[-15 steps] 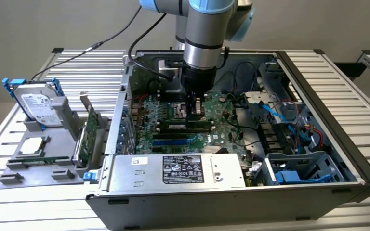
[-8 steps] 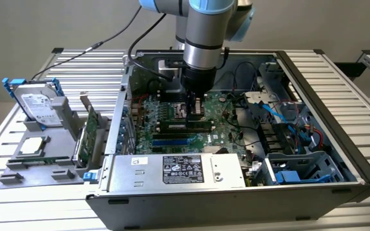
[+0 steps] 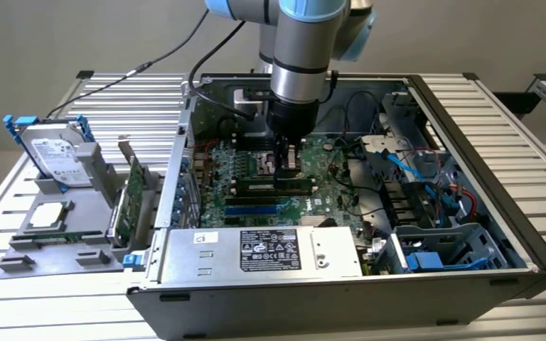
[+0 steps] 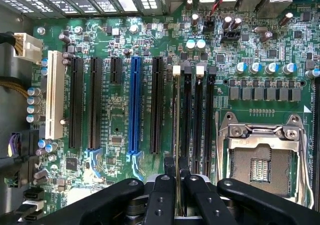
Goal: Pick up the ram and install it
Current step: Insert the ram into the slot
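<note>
Clearly I have the ram (image 4: 176, 115) in hand. The gripper (image 4: 176, 163) is nearly closed, and its black fingers (image 4: 165, 185) pinch the flat faces of the stick with only the board's thickness between them. I judge that holding it by the faces leaves the contact edge free underneath, which is what a slot needs.

The wrist view looks straight down on the stick's top edge, so it reads as a thin pale line. It lies along the memory slot closest to the long black expansion slots, with one end meeting the white latch (image 4: 176, 70). Its long axis runs parallel to the neighbouring memory slots (image 4: 188, 115) and to the blue slot (image 4: 134, 105). The CPU socket (image 4: 260, 160) lies on the other side of the memory slots.

From the exterior view the stick stands on edge, low over the motherboard (image 3: 244, 160) inside the open case (image 3: 349, 309). There it runs between the exterior view's left and right, directly under the arm. I cannot tell whether it is fully seated or only resting in the slot mouth.

The expansion card (image 3: 136, 192) and hard drive (image 3: 55, 153) sit outside the case at the exterior view's left, well apart.
</note>
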Tool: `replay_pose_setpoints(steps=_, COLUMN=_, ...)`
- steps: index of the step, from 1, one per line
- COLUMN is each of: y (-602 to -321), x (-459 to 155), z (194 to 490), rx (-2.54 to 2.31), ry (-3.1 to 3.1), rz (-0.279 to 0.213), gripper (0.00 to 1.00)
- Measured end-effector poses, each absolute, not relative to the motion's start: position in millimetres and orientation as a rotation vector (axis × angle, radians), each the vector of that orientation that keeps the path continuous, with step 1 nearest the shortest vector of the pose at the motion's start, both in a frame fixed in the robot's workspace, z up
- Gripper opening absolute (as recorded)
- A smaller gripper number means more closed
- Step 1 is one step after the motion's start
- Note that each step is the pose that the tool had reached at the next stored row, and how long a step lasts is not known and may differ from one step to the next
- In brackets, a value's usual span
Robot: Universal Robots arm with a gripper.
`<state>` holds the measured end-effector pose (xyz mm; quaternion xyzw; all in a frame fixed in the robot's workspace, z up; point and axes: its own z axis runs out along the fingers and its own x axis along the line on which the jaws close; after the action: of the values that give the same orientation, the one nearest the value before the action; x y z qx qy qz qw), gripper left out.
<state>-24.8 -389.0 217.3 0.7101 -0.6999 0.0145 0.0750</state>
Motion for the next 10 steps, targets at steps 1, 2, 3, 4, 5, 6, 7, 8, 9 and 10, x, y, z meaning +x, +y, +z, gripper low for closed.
replay_pose_setpoints(steps=1, y=-389.0, x=-24.8, z=217.1, rx=2.13, ry=-2.101, rz=0.043, gripper=0.15)
replay_pose_setpoints(steps=2, y=-389.0, x=-24.8, z=217.1, rx=2.13, ry=-2.101, rz=0.043, gripper=0.15)
replay_pose_setpoints(steps=3, y=-389.0, x=-24.8, z=217.1, rx=2.129, ry=-2.101, rz=0.043, gripper=0.21)
replay_pose_setpoints(steps=4, y=-389.0, x=-24.9, z=217.1, rx=2.129, ry=-2.101, rz=0.043, gripper=0.27)
replay_pose_setpoints(steps=5, y=-389.0, x=-25.2, z=217.6, rx=2.128, ry=-2.101, rz=0.043, gripper=0.27)
replay_pose_setpoints(steps=6, y=-389.0, x=-25.4, z=218.9, rx=2.129, ry=-2.102, rz=0.043, gripper=0.39)
replay_pose_setpoints(steps=7, y=-389.0, x=-25.8, z=220.6, rx=2.129, ry=-2.102, rz=0.043, gripper=0.39)
replay_pose_setpoints(steps=8, y=-389.0, x=-26.2, z=222.2, rx=2.129, ry=-2.102, rz=0.043, gripper=0.45)
replay_pose_setpoints(steps=9, y=-389.0, x=-26.5, z=224.0, rx=2.129, ry=-2.102, rz=0.043, gripper=0.45)
replay_pose_setpoints(steps=10, y=-389.0, x=-26.8, z=225.7, rx=2.129, ry=-2.102, rz=0.043, gripper=0.45)
